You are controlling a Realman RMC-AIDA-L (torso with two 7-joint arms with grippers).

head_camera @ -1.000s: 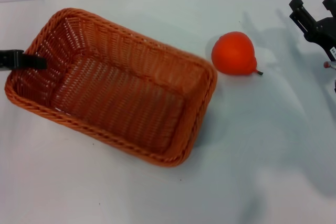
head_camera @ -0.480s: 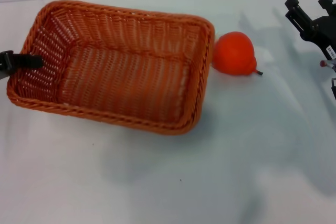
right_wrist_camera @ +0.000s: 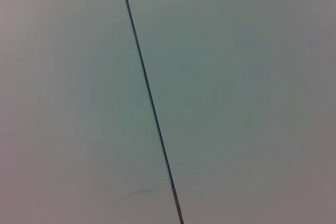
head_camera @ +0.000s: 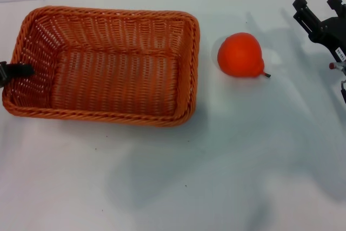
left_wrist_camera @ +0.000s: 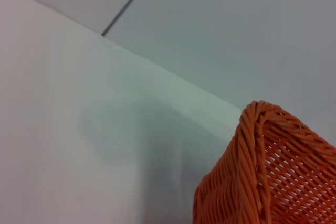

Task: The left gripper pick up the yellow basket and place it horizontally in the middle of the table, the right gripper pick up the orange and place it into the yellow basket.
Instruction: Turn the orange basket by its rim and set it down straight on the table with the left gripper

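White tabletop (head_camera: 178,187) fills the head view, bare in its near part apart from soft shadows. Farther in, the yellow basket (head_camera: 108,68) is held just above the table with its long sides running across the view and its open mouth up, nothing inside it. At its left short end the left gripper (head_camera: 16,71) shows only as a dark tip reaching over the rim, one finger inside the wall, clamped on that braided edge. In the left wrist view a corner of the basket (left_wrist_camera: 262,177) fills the lower part, with white table and the wall seam beyond it.

To the right of the basket, apart from its right short wall, the orange (head_camera: 241,55) rests on the table with its dark stem pointing toward the right gripper's side. Nothing stands between the fruit and the right gripper (head_camera: 320,8), which hangs farther right and beyond the orange, well apart from it, fingers spread and holding nothing.
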